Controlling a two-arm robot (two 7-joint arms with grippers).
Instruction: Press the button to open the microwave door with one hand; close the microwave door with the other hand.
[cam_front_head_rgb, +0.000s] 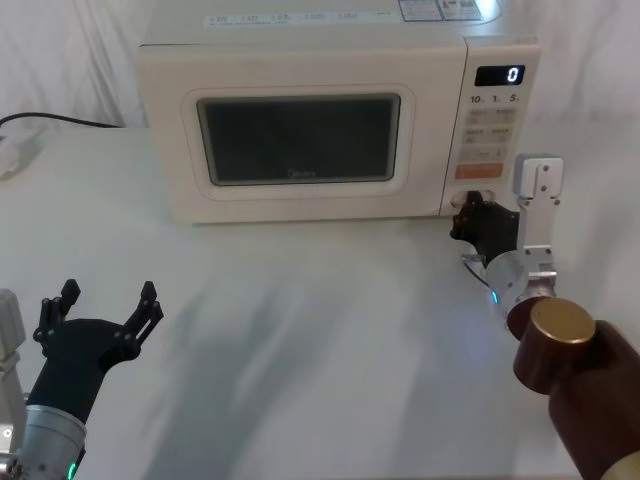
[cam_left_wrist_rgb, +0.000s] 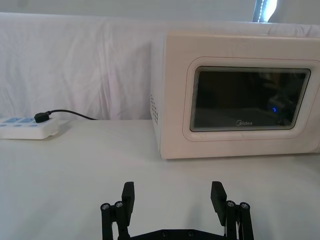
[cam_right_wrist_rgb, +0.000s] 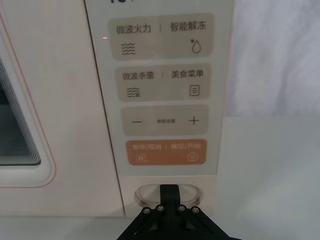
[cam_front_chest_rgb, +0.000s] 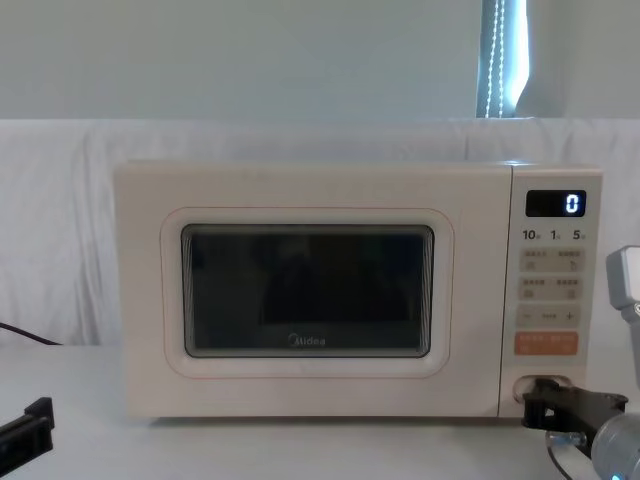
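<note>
**Right pincer at the door-release button; door not yet open**

The first step of the task is judged to be in hand. The right pincer (cam_right_wrist_rgb: 170, 192) is placed at the button (cam_right_wrist_rgb: 147, 193), the wide cream oval key at the foot of the microwave's control panel, directly below the orange key (cam_right_wrist_rgb: 166, 152). Its fingers are drawn together into a single tip and nothing is held between them. In the chest view that tip is seen right against the button, though whether the key is actually pressed in cannot be told.

The microwave door (cam_front_head_rgb: 300, 140) is seen flush with the microwave body, to the left of the control panel, so the release is judged not to have worked yet. A firm push straight into the button is what the next move is thought to call for, followed by withdrawal so that the door can swing.

The left pincer (cam_front_head_rgb: 105, 318) is held above the tabletop (cam_front_head_rgb: 320, 340), well in front of the microwave's left corner, with its fingers spread wide and empty; closing the door is left to it.

The middle of the button is covered by the right pincer. The display (cam_front_head_rgb: 499, 75) reads 0. The left arm is cut off at the lower edge of the head view.
</note>
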